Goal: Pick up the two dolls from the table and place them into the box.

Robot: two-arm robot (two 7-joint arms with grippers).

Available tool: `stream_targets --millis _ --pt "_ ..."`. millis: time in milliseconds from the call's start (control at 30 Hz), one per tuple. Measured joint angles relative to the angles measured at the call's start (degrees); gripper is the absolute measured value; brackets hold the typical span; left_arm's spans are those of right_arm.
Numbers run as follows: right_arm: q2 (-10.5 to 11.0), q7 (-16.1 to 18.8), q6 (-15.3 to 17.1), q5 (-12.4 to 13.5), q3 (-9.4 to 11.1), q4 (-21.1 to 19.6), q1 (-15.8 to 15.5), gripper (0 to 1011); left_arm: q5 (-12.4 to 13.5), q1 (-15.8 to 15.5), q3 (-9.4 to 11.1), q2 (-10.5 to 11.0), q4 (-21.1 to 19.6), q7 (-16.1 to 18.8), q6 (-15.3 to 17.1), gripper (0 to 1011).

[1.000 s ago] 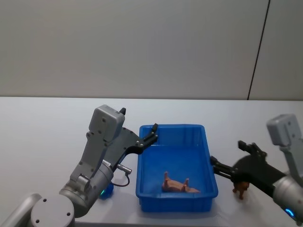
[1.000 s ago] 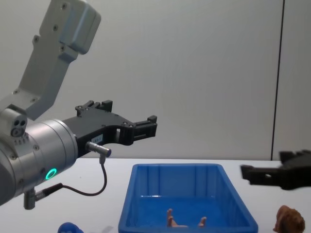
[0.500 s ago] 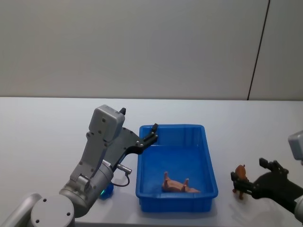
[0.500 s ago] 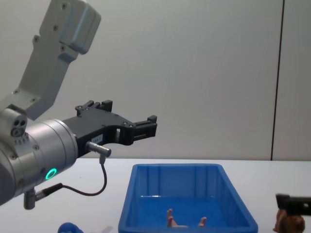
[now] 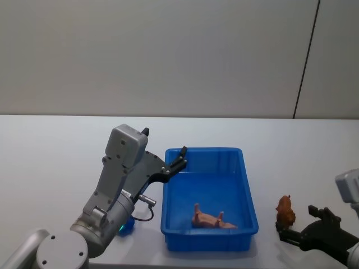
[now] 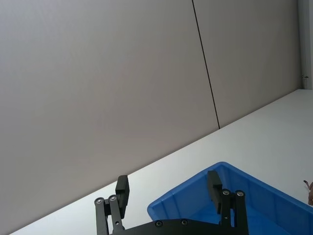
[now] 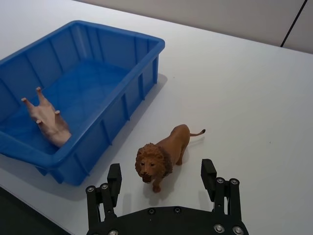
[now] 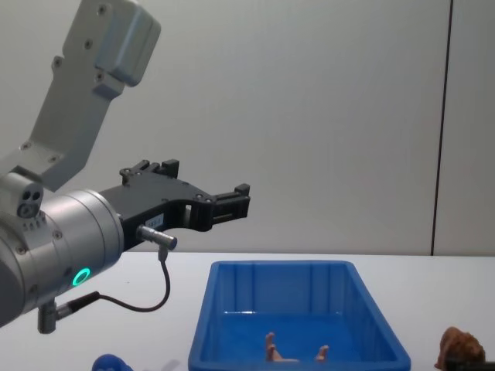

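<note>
1 lion figurine, right of the box, faces the right gripper's spread fingers: likely light, rigid; pinch its flanks. Left gripper gapes above the box's rim.

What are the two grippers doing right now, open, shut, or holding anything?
Left gripper: open, empty, above the bright blue plastic bin.
Right gripper: open, empty, close to the small brown lion toy on the white table.
</note>
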Motion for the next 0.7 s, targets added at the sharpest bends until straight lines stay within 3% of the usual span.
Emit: stream_targets --millis 433,700 --pt "-1.7 -0.9 0.6 -0.7 -0.9 2.9 1.5 999 0.0 0.0 0.0 0.0 0.0 0.0 0.0 1001" --pt "-2.6 -1.9 0.6 -0.7 -1.1 4.1 2.4 811 0.0 0.0 0.0 0.0 0.0 0.0 0.0 1001"
